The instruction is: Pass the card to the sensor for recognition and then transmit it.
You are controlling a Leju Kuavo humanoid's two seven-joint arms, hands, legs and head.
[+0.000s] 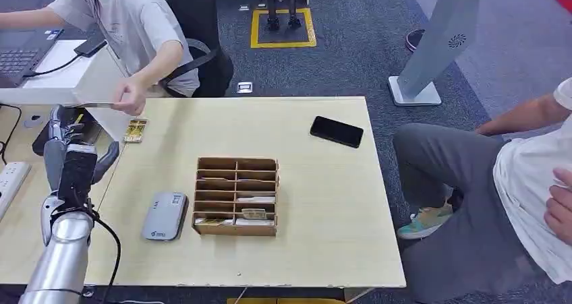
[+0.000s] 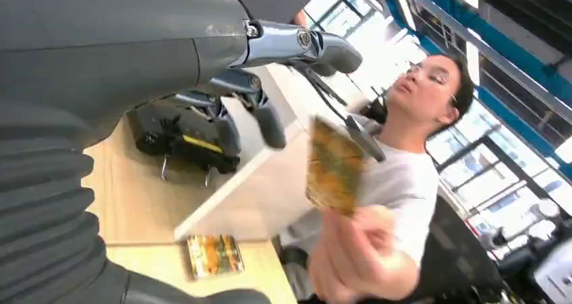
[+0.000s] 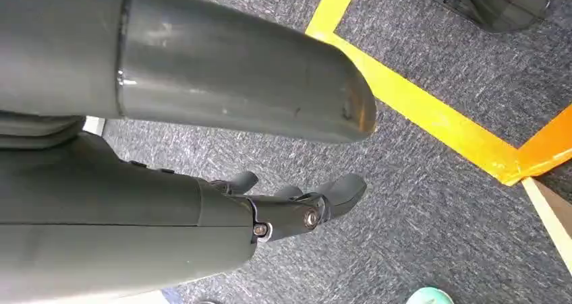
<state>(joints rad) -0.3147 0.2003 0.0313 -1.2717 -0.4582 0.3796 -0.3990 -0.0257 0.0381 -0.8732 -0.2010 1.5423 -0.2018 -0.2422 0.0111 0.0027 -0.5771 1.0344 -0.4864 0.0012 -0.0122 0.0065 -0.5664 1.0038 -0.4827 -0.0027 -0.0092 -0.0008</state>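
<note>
Now left hand (image 2: 270,81) fingers (image 2: 270,125) spread, w/o card (image 2: 334,166).

1. Worktop (image 1: 324,250) is light wood, sitting on grey carpet.
2. Black phone (image 1: 336,131) lies flat toward the far right of it.
3. Cardboard organizer (image 1: 236,196) with small compartments sits around the middle; a few slots hold bits of paper.
4. Person in a grey shirt (image 1: 138,27) sits at the far left, by a laptop (image 1: 23,51).
5. Another person in grey trousers (image 1: 459,176) sits off the right edge.
6. White power strip (image 1: 10,183) at far left.
7. Yellow floor square (image 1: 282,27) and a tall grey stand (image 1: 438,41) farther back.
</note>
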